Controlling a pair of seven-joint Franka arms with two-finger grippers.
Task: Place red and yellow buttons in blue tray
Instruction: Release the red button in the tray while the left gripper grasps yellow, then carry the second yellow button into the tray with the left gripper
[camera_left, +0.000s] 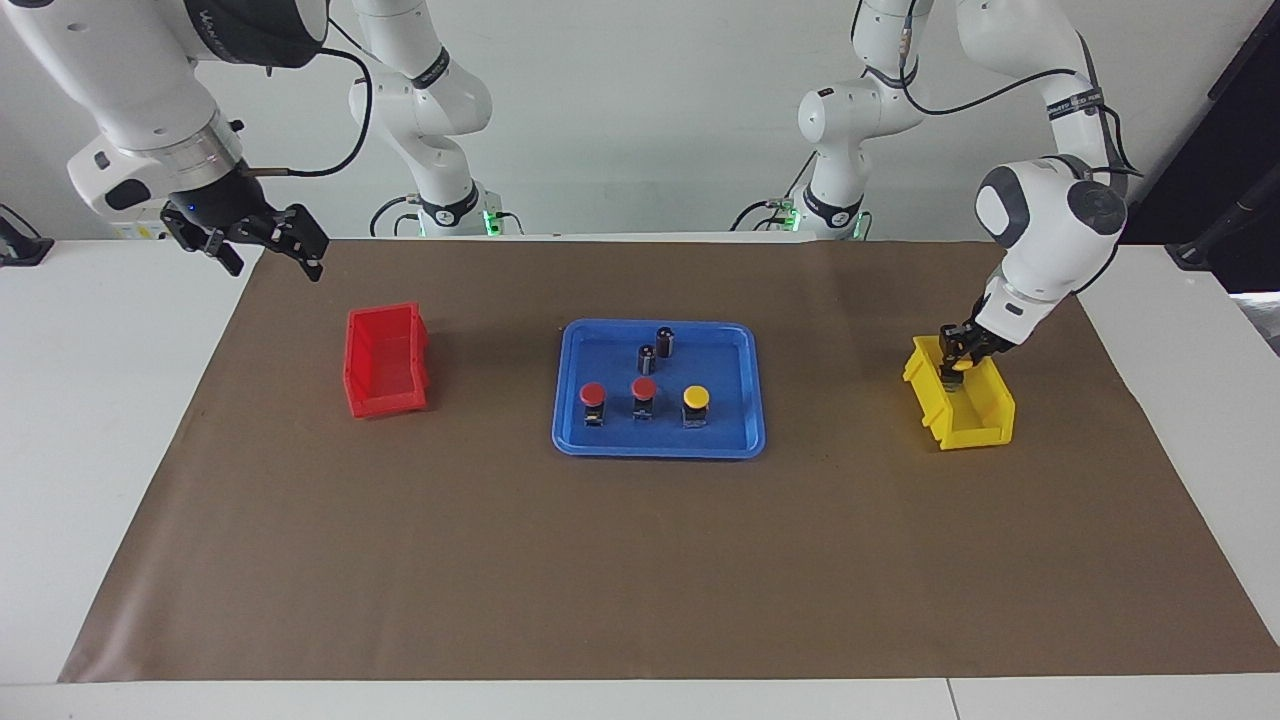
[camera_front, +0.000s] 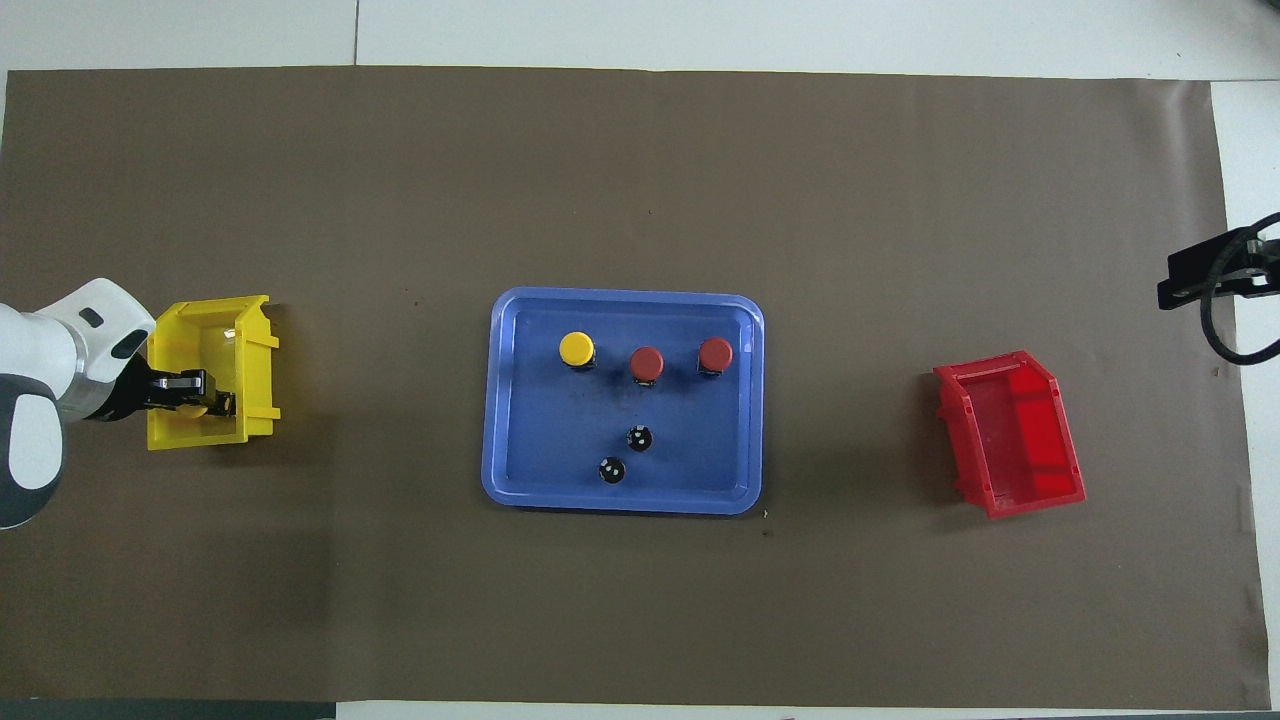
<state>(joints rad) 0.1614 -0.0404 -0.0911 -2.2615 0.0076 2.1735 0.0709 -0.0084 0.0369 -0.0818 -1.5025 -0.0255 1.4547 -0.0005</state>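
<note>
Right gripper (camera_left: 265, 243) hangs wide open and empty over the mat's corner, at ten o'clock of the red bin (camera_left: 385, 362). Blue tray (camera_left: 745, 345) at mid-table carries two red buttons (camera_left: 592, 394), one yellow button (camera_left: 696, 397) and two dark cylinders (camera_left: 664, 341). At three o'clock of the tray, left gripper (camera_left: 958, 362) is clamped on the fourth button (camera_left: 963, 365) inside the yellow bin (camera_left: 985, 420).

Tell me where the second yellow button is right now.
The second yellow button sits inside the yellow bin at the left arm's end of the table, with the left gripper shut on it.
</note>
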